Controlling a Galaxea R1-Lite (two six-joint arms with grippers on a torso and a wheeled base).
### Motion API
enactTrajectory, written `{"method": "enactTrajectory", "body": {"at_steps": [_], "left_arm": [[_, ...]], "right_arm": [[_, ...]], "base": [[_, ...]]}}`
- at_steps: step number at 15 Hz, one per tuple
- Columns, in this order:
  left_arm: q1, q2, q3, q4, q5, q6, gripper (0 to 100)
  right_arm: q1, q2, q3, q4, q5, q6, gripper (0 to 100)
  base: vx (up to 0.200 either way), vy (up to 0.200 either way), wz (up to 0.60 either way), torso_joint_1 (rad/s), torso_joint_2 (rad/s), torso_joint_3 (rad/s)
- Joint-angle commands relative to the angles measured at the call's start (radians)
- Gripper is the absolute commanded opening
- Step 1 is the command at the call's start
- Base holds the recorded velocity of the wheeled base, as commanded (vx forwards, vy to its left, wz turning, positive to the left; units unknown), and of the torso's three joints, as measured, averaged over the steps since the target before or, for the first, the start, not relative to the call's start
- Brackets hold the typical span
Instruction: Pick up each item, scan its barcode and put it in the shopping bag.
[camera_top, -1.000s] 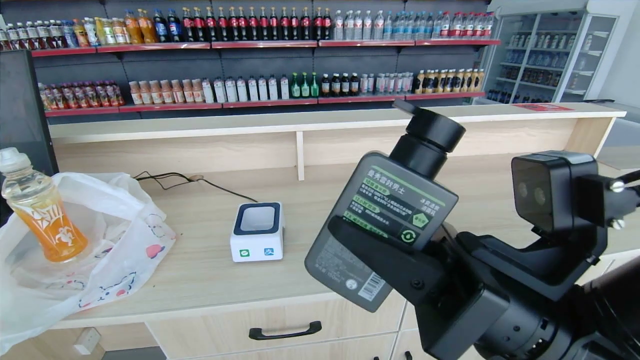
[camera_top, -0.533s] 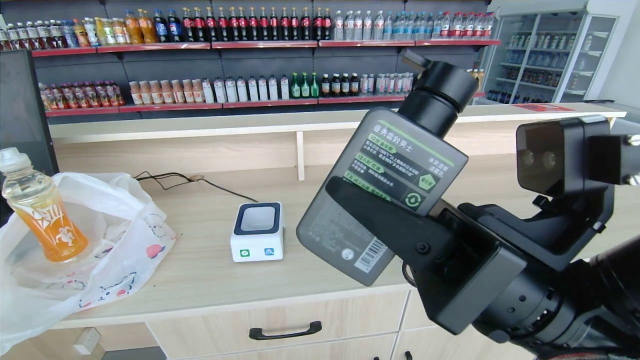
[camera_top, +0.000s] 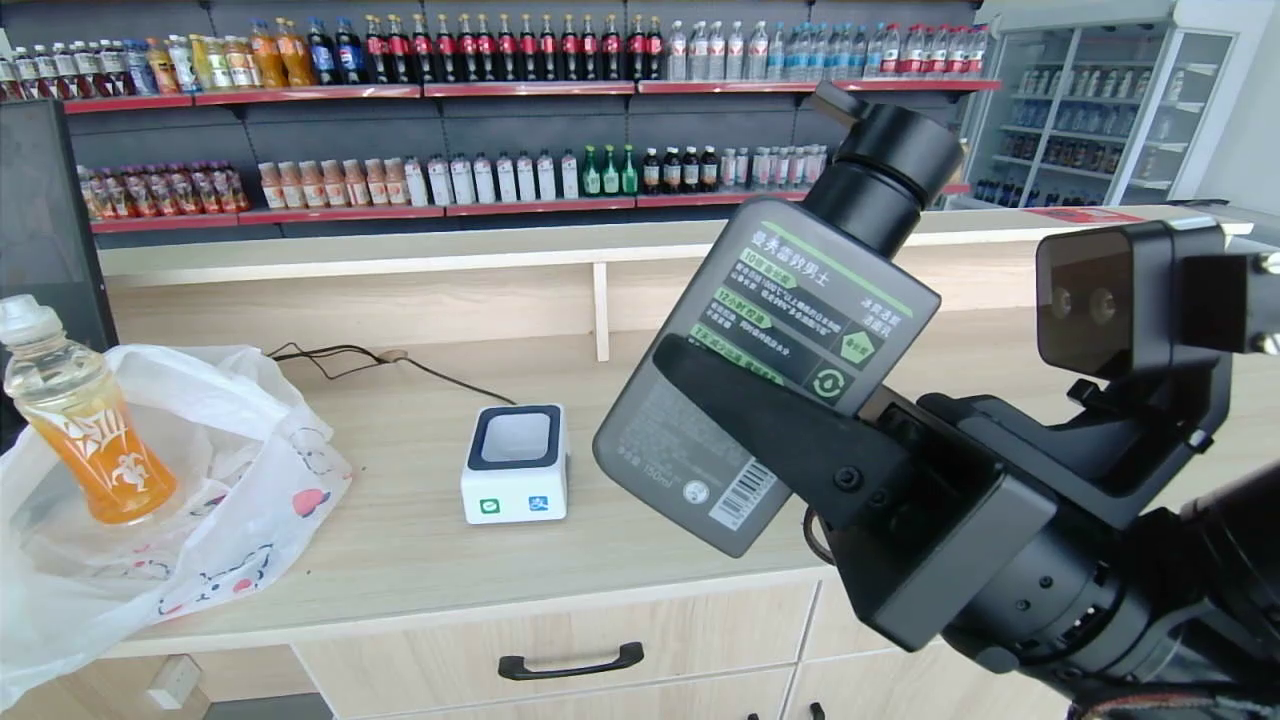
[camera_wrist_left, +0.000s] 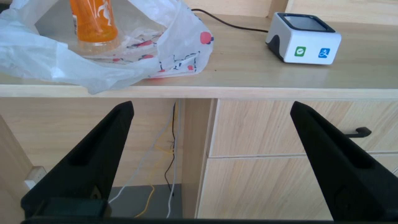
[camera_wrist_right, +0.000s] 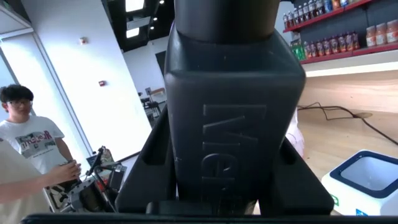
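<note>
The right gripper (camera_top: 720, 400) is clenched on a dark grey pump bottle (camera_top: 780, 300), held in the air above the right part of the tabletop (camera_top: 400, 560). One black finger lies slantwise across the bottle's labelled face. The bottle is tilted, its black pump cap (camera_top: 885, 165) up and to the right and its base down toward the scanner. The label carries a green stripe, rows of white characters, small green tags and a round green symbol. A white barcode (camera_top: 745, 495) sits at the lower corner, just below the finger, with fine pale print beside it. In the right wrist view the bottle (camera_wrist_right: 230, 112) stands between the two fingers, with raised lettering moulded into its dark side.

The scanner (camera_top: 514, 463) is a small white cube with a dark-framed window on top and two square icons on its front, one green and one blue. It stands on the tabletop to the left of the bottle, not touching it. A thin black cable (camera_top: 400, 365) runs from behind it.

The shopping bag (camera_top: 230, 470), white plastic with cartoon prints, lies open at the left end of the tabletop. An orange drink bottle (camera_top: 75, 415) with a clear cap stands upright inside it.

The left gripper (camera_wrist_left: 211, 109) hangs a little above the height of the tabletop, its fingers spread wide and grasping nothing.
</note>
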Motion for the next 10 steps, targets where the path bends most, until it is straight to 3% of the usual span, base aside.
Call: {"method": "enactTrajectory", "body": {"at_steps": [1, 10], "left_arm": [[0.000, 0.000, 0.000, 0.000, 0.000, -0.001, 100], [0.000, 0.000, 0.000, 0.000, 0.000, -0.001, 100]], "right_arm": [[0.001, 0.003, 0.000, -0.001, 0.000, 0.000, 0], [-0.028, 0.006, 0.033, -0.001, -0.003, -0.063, 0]], "base": [[0.000, 0.000, 0.00, 0.000, 0.00, 0.000], [0.000, 0.000, 0.00, 0.000, 0.00, 0.000]]}}
